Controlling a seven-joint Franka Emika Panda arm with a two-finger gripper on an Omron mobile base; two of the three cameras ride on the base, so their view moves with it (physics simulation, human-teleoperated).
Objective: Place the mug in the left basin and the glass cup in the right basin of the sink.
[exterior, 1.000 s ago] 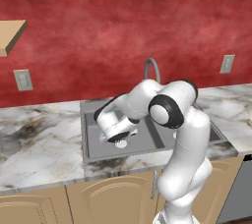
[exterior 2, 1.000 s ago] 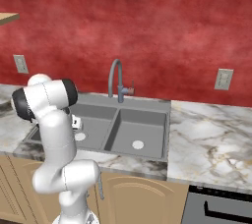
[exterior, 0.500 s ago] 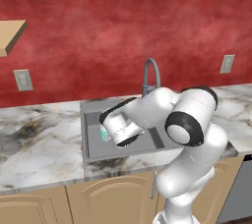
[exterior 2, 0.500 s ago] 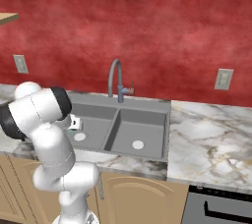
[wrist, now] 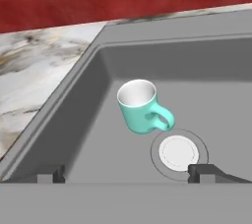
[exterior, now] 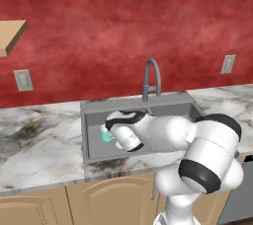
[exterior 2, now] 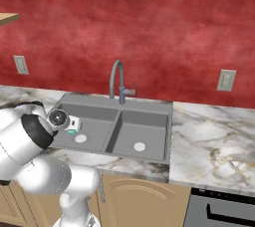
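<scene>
The teal mug (wrist: 142,107) sits on the floor of the left basin (wrist: 93,139), pale inside showing, its handle turned toward the round white drain (wrist: 178,152). My gripper (wrist: 130,175) hovers open just short of the mug, fingertips spread wide with nothing between them. From the base, the mug (exterior: 106,135) peeks out to the left of my hand, and the mug (exterior 2: 72,131) shows just under it. The right basin (exterior 2: 144,126) holds only its drain (exterior 2: 139,146). The glass cup is out of view.
The arched grey tap (exterior: 152,77) stands behind the sink's divider. Marble counter (exterior: 39,140) runs left of the sink and more counter (exterior 2: 209,136) runs right. A wooden shelf (exterior: 10,34) juts from the red wall at upper left.
The arm's elbow has swung down and toward the cameras. The hand has shifted right and back from the mug, which now shows free on the basin floor.
</scene>
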